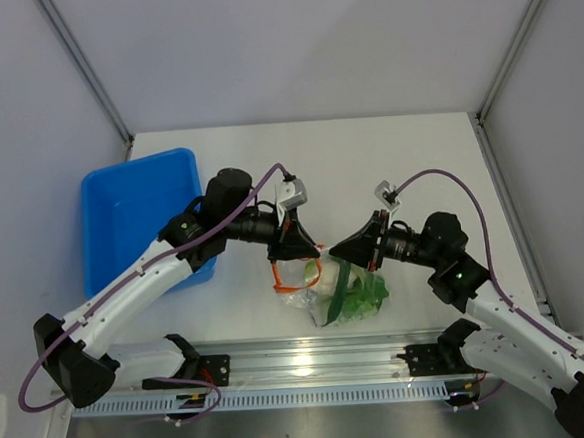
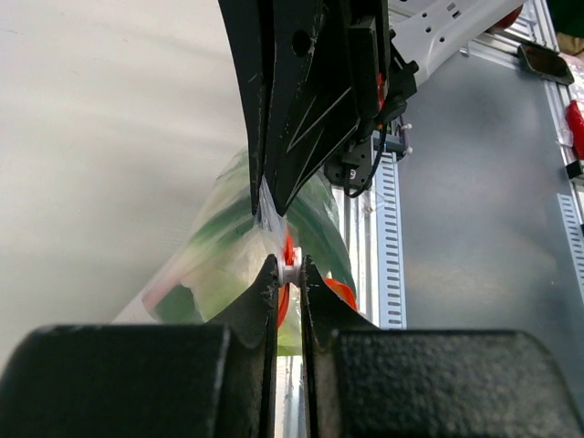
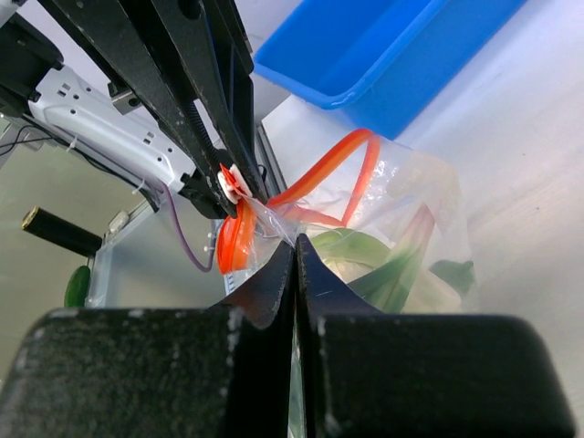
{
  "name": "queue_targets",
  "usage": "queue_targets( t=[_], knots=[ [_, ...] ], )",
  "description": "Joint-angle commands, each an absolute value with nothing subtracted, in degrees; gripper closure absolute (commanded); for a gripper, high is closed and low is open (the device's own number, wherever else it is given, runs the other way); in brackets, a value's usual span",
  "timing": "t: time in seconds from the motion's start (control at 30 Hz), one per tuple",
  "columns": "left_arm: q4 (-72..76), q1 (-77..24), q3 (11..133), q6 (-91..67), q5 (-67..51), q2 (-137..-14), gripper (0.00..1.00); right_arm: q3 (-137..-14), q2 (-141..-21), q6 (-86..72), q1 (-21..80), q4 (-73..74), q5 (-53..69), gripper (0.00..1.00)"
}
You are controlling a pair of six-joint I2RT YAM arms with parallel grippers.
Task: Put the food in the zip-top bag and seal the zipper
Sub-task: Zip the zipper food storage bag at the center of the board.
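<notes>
Both hands pinched onto the bag's mouth, veggies already inside

The zip-top bag (image 1: pixel 342 294) sits near the front middle of the desk (image 1: pixel 418 160), between the two arms and just right of the blue bin (image 1: pixel 131 215). It's clear, crinkly plastic, with its top corner pulled up to where the fingertips meet. The food (image 1: pixel 363 299) shows through as green leafy and stalky shapes, plus a pale piece. The zipper (image 3: pixel 319 173) is an orange-red strip that bows out in a loose loop instead of lying flat. The left hand (image 2: pixel 290 270) is clamped on the zipper at a small white bit. The right hand (image 3: pixel 295 252) is squeezed tight on the clear film just beside it.
</notes>
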State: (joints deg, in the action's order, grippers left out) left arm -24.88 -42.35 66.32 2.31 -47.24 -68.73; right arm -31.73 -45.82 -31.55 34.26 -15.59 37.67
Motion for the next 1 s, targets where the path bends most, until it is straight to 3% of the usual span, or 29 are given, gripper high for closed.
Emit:
queue_targets(
  t=[0.0,0.37,0.5,0.53,0.6,0.67,0.77,0.97],
  knots=[
    [-26.1,-41.5,65.1,0.4,-51.6,-66.1,0.99,-32.5,-44.6,-31.6,32.3,-19.5,33.9,1.00],
    [-20.7,-41.5,66.1,-4.4,-53.2,-69.1,0.99,-35.0,-46.0,-31.6,35.8,-19.2,34.7,1.00],
    [-21.8,-41.5,68.5,-4.3,-52.9,-70.6,0.99,-39.7,-49.0,-26.1,37.2,-10.2,41.6,1.00],
    [-22.8,-41.5,70.3,-2.9,-52.9,-71.1,0.99,-40.6,-49.7,-23.6,37.4,-8.4,42.5,0.98],
    [-26.6,-41.5,72.8,-1.5,-53.2,-72.5,1.00,-43.0,-51.2,-20.8,38.2,-2.9,44.6,0.71],
    [-29.3,-41.5,75.0,-0.2,-53.7,-73.4,0.99,-44.6,-52.0,-16.2,38.8,0.8,45.2,0.55],
    [-31.6,-41.5,76.2,3.2,-55.5,-74.2,0.99,-46.5,-53.2,-12.3,39.0,5.4,46.3,0.51],
    [-36.9,-41.0,77.0,7.0,-58.3,-74.9,0.99,-47.6,-56.2,-9.0,39.0,8.0,51.0,0.55]
  ],
)
